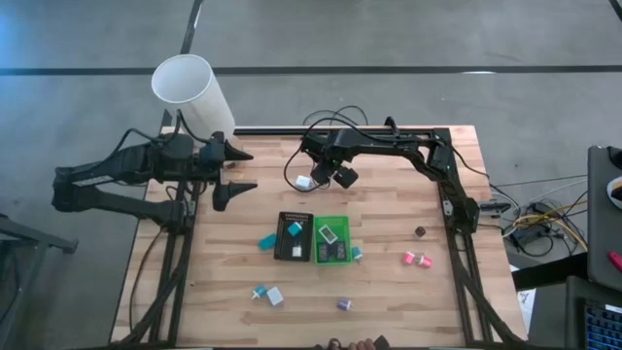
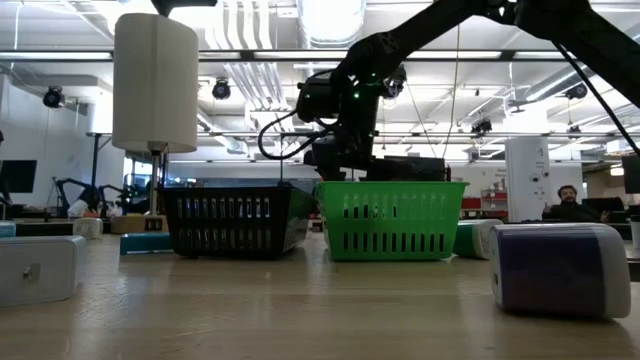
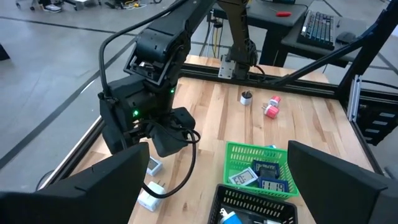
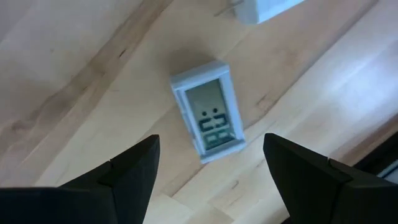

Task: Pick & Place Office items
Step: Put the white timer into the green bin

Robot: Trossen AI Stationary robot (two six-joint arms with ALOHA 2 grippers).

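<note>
Fingers [image 4: 134,174] of the right gripper [image 4: 211,171] stand apart above a small white clock [image 4: 208,112] lying face up on the wooden table [image 1: 389,287], not touching it; in the high view this gripper [image 1: 335,175] sits just above the frame's centre. Below it, a black tray [image 1: 293,237] and a green tray [image 1: 332,239] sit side by side, each holding small items. Pink pieces [image 1: 416,259] lie at lower right. The left gripper [image 1: 233,170] waits open at upper left, beside a white cylinder [image 1: 190,92].
</note>
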